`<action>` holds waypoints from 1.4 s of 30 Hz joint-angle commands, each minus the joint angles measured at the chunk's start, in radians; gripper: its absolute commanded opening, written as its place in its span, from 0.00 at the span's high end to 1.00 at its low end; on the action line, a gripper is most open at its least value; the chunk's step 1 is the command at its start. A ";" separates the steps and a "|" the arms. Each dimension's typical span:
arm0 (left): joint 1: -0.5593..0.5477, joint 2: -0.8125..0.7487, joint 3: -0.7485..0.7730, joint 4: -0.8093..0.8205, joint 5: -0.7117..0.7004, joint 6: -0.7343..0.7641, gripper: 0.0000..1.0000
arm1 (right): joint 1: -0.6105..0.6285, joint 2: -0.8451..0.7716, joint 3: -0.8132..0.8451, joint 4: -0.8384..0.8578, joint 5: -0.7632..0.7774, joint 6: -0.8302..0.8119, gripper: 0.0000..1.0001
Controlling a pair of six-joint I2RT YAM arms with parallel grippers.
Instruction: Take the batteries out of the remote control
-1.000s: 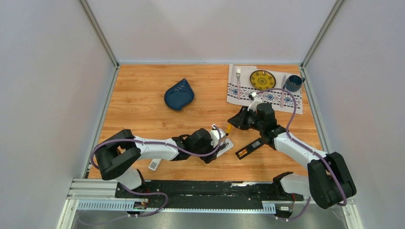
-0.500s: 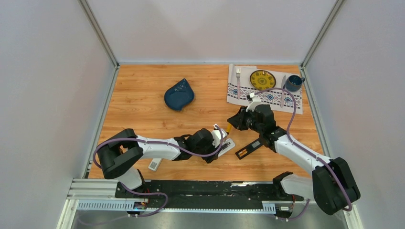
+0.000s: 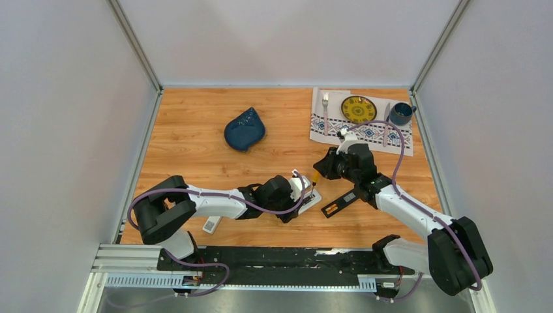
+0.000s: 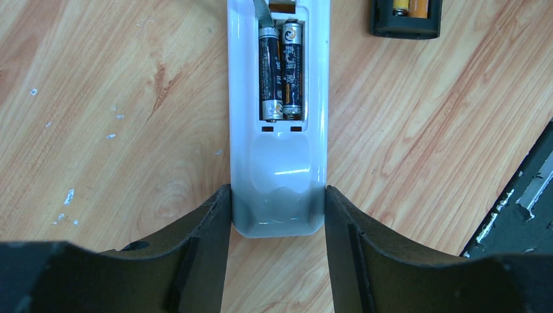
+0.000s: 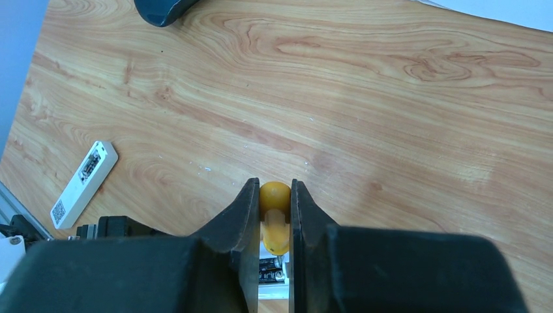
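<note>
My left gripper (image 4: pixel 276 195) is shut on the near end of the white remote (image 4: pixel 279 163), which lies flat on the table with its back open. Two dark batteries (image 4: pixel 282 72) lie side by side in its compartment. My right gripper (image 5: pixel 274 212) is shut on the orange-handled screwdriver (image 5: pixel 275 225), pointing down at the compartment; its metal tip (image 4: pixel 261 13) touches the top of the left battery. In the top view the right gripper (image 3: pixel 321 168) is up and right of the left one, with only the screwdriver reaching the white remote (image 3: pixel 309 201).
A black remote (image 3: pixel 342 202) lies just right of the white one, an orange battery (image 4: pixel 409 8) showing in its open end. A small white labelled slab (image 3: pixel 210 225) lies near the left arm. A blue leaf dish (image 3: pixel 244 129) and a placemat (image 3: pixel 332 127) with plate, mug and fork sit further back.
The right gripper with the screwdriver has turned slightly. The left gripper still holds the remote in place.
</note>
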 commanded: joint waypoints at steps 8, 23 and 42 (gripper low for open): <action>-0.011 0.073 -0.031 -0.154 0.042 -0.012 0.79 | 0.009 -0.013 -0.007 0.004 0.049 -0.058 1.00; -0.011 0.084 -0.020 -0.153 0.051 -0.007 0.99 | 0.023 0.013 -0.039 0.063 -0.113 0.021 1.00; -0.011 0.103 -0.016 -0.145 0.059 -0.007 1.00 | -0.038 -0.042 -0.124 0.263 -0.308 0.267 1.00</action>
